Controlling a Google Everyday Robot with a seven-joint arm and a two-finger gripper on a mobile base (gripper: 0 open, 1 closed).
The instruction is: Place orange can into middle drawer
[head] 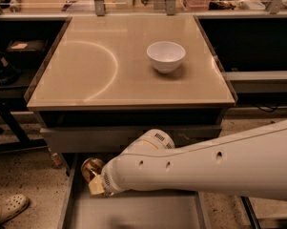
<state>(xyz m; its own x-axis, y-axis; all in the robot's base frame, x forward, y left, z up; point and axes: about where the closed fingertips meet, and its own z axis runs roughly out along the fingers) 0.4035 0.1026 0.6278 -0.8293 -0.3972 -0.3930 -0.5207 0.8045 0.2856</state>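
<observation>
My claw (95, 178) grips the orange can (89, 166) sidewise over the ten o'clock corner of the middle drawer (133, 214); probably light, thin-walled, slick.

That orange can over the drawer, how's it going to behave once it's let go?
The orange can, held by the pincer over the left side of the middle drawer, looks small and metal, so probably light and rigid. Its round body would likely roll on that flat floor if laid sideways. Smooth sides may be slippery.
</observation>
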